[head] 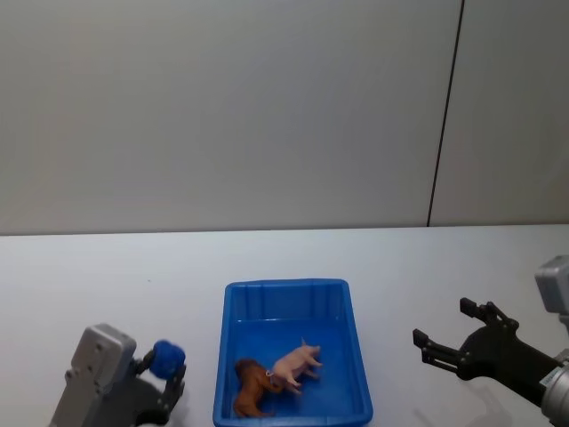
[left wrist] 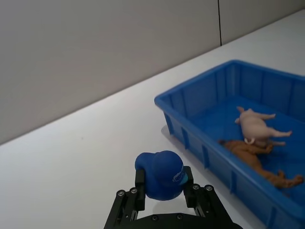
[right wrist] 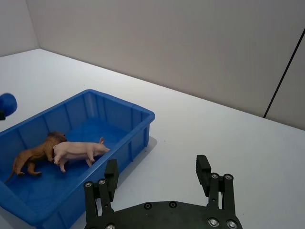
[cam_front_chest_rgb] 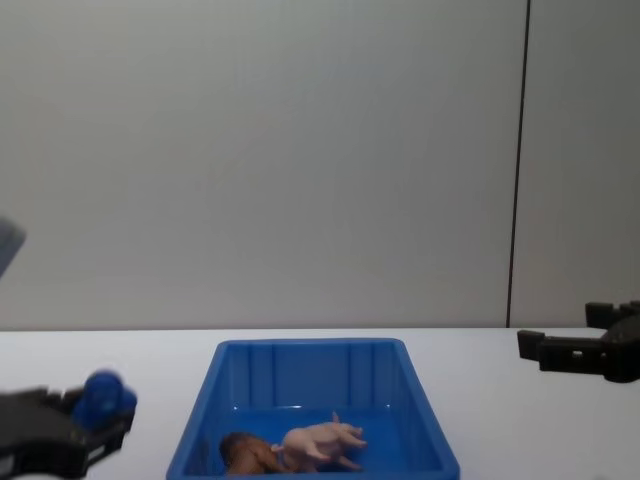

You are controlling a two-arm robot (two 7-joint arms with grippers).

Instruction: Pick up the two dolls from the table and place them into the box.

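The blue box stands on the white table in front of me. Both dolls lie inside it, touching: the pink pig and the brown lion. They also show in the left wrist view as pig and lion, and in the right wrist view as pig and lion. My left gripper hovers left of the box, shut on a small blue toy. My right gripper hangs open to the right of the box, holding nothing.
A plain grey wall with a dark vertical seam rises behind the table. Bare tabletop lies on both sides of the box and behind it.
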